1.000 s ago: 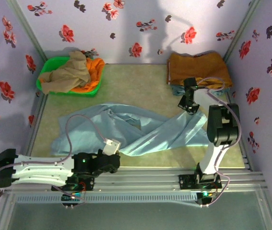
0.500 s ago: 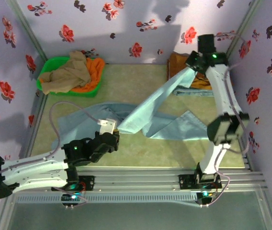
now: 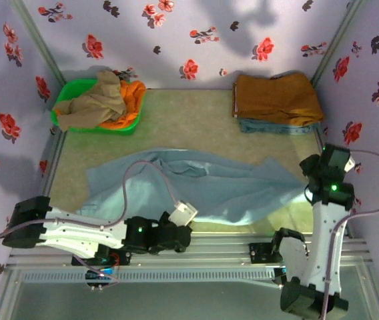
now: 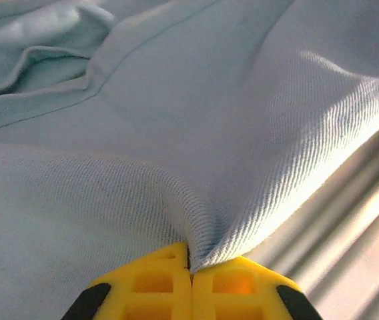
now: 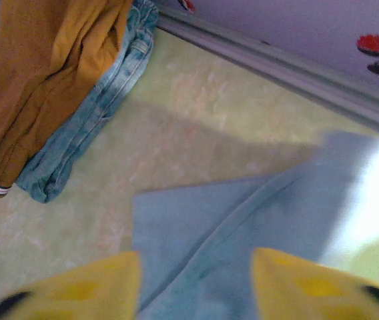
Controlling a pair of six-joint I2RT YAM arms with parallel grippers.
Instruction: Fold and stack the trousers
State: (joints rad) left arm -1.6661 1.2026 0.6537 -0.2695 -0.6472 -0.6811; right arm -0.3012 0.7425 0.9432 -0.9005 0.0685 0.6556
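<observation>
As laid out flat across the bench middle, find trousers clamped at near edge in clenched left gripper; find right gripper released, jaws apart above trousers' right end.

Quick count: trousers x1. Green bin x1, with 2 garments in it: beige garment, orange garment. Back-right stack, 2 pieces: mustard garment on jeans. Grippers x2: left gripper, right gripper.

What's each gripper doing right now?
Left gripper: closed, pinching the trousers.
Right gripper: open, holding nothing.
</observation>
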